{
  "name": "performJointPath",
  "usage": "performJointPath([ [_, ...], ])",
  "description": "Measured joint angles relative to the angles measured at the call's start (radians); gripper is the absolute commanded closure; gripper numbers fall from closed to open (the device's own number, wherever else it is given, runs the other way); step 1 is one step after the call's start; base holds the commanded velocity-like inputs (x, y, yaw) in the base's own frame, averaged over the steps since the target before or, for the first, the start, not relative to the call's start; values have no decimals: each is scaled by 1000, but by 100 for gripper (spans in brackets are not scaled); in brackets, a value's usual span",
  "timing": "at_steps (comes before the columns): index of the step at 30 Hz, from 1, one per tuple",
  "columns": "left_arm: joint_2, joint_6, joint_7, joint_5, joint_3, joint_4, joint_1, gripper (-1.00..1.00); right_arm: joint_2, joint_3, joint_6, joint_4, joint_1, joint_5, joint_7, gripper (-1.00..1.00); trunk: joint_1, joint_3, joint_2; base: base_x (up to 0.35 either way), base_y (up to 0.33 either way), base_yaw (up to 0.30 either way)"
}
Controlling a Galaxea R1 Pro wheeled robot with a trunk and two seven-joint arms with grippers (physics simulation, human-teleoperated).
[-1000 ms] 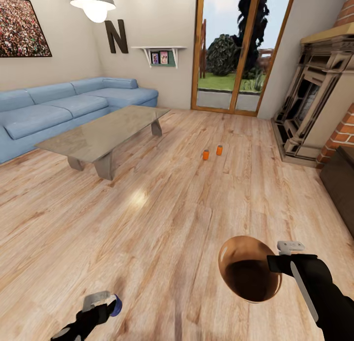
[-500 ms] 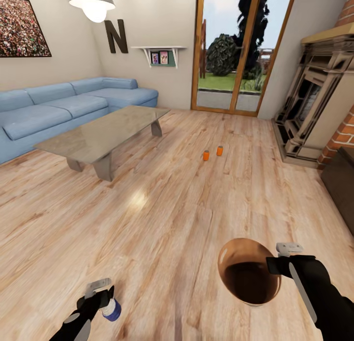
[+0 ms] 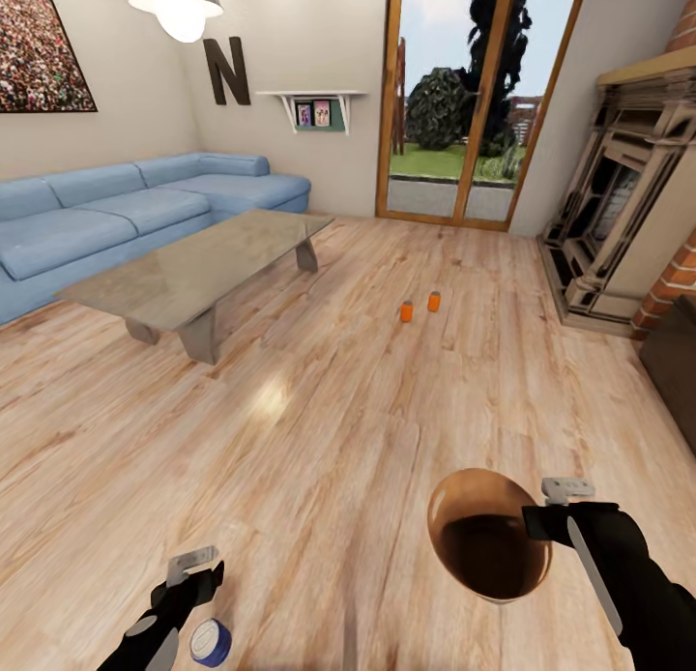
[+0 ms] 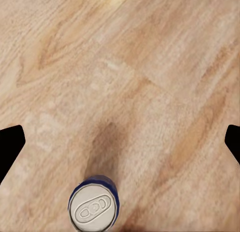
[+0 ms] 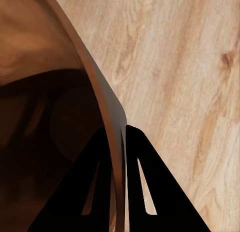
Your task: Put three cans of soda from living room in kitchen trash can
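Two orange cans of soda [image 3: 406,310] [image 3: 434,302] stand on the wood floor, far ahead of both arms. My right gripper [image 3: 547,507] [image 5: 121,137] is shut on the rim of the brown trash can [image 3: 488,536] [image 5: 45,91], which hangs tilted above the floor with its mouth facing me. My left gripper [image 3: 198,572] [image 4: 120,142] is open, its fingers spread wide. A blue can with a pale top [image 3: 210,642] [image 4: 94,208] sits just below that gripper, free of the fingers, with its top facing up.
A long grey low table [image 3: 193,265] and a blue corner sofa [image 3: 116,217] are at the left. The brick fireplace [image 3: 619,226] and a dark cabinet [image 3: 677,362] are at the right. Wood-framed glass doors [image 3: 464,101] are straight ahead.
The blue can left my left gripper and dropped toward the floor. The view has shifted slightly. The right gripper keeps the trash can as before.
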Motion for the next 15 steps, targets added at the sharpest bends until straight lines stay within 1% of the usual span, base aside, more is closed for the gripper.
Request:
performJointPath([
  [12, 0, -1, 0, 0, 0, 1, 0, -100, 0, 0, 0, 0, 0, 0, 0, 100, 0, -14, 0, 10, 0, 0],
  [15, 0, -1, 0, 0, 0, 1, 0, -100, 0, 1, 0, 0, 0, -2, 0, 100, 0, -19, 0, 93, 0, 0],
])
